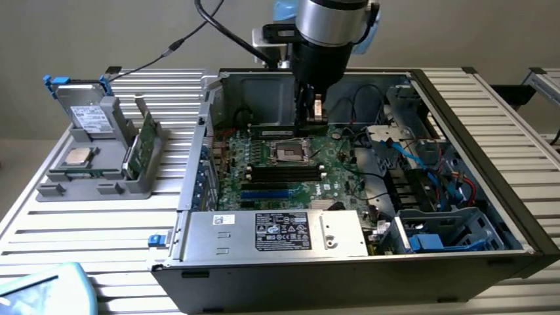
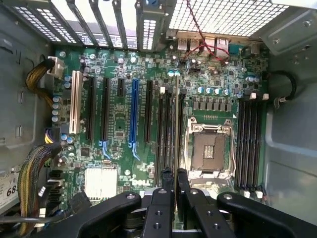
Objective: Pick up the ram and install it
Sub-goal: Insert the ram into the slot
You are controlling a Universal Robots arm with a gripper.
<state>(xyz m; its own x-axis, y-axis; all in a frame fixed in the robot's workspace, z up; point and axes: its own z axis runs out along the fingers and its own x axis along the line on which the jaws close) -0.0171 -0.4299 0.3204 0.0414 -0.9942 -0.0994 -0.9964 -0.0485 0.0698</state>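
My gripper reaches down into the open computer case and is shut on the ram, a thin dark-green stick held level above the motherboard. In the wrist view the ram is edge-on and runs out from between the black fingers of the gripper. It lies parallel to the black memory slots, over the bank of them beside the empty CPU socket. More memory slots lie on the socket's other side. I cannot tell how high the stick hangs above the slots.
A grey tray at the exterior view's left holds a silver processor chip, an upright green card and a drive. Inside the case sit the power supply, drive cages and loose cables. Expansion slots line the board.
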